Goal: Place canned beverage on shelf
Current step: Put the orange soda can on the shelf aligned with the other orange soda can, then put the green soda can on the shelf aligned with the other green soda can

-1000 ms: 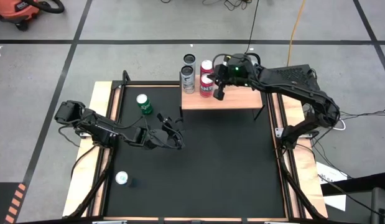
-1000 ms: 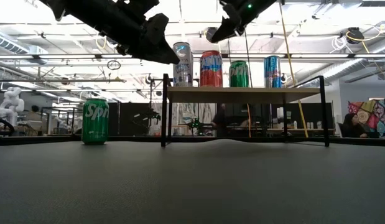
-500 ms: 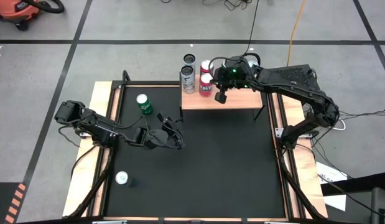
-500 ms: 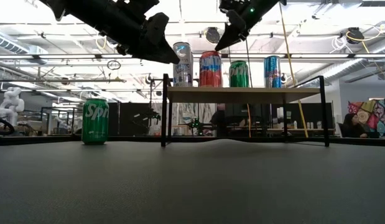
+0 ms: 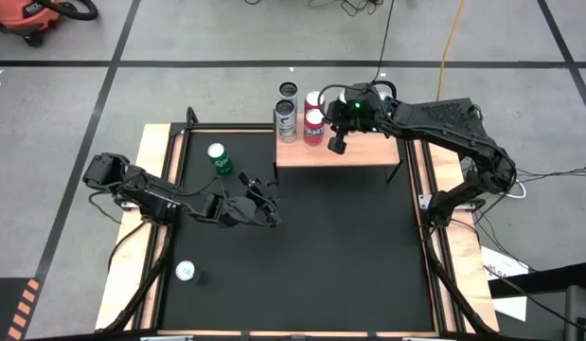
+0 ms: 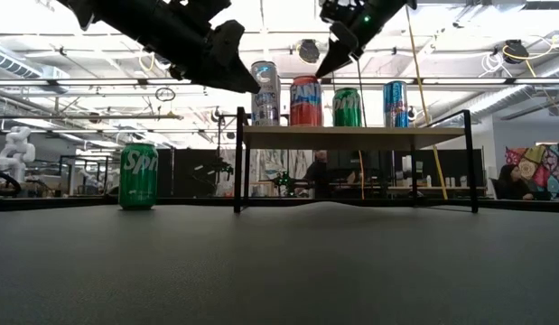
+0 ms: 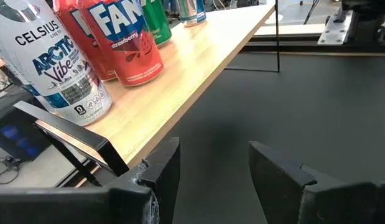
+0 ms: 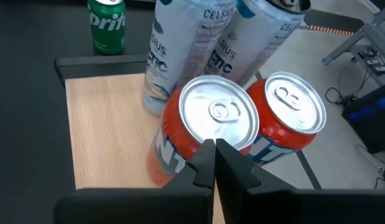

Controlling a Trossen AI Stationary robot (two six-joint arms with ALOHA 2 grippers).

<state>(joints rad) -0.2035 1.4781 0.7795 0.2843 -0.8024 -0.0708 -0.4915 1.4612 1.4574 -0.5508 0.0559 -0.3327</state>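
Right under my closed right gripper [image 8: 214,163] sits the red can [image 8: 204,127] on the shelf [image 8: 108,130], parked beside its twin to save room

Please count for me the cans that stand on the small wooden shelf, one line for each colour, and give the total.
Silver-white Celsius cans: 2
Red Fanta cans: 2
Green can: 1
Blue can: 1
Total visible on the shelf: 6
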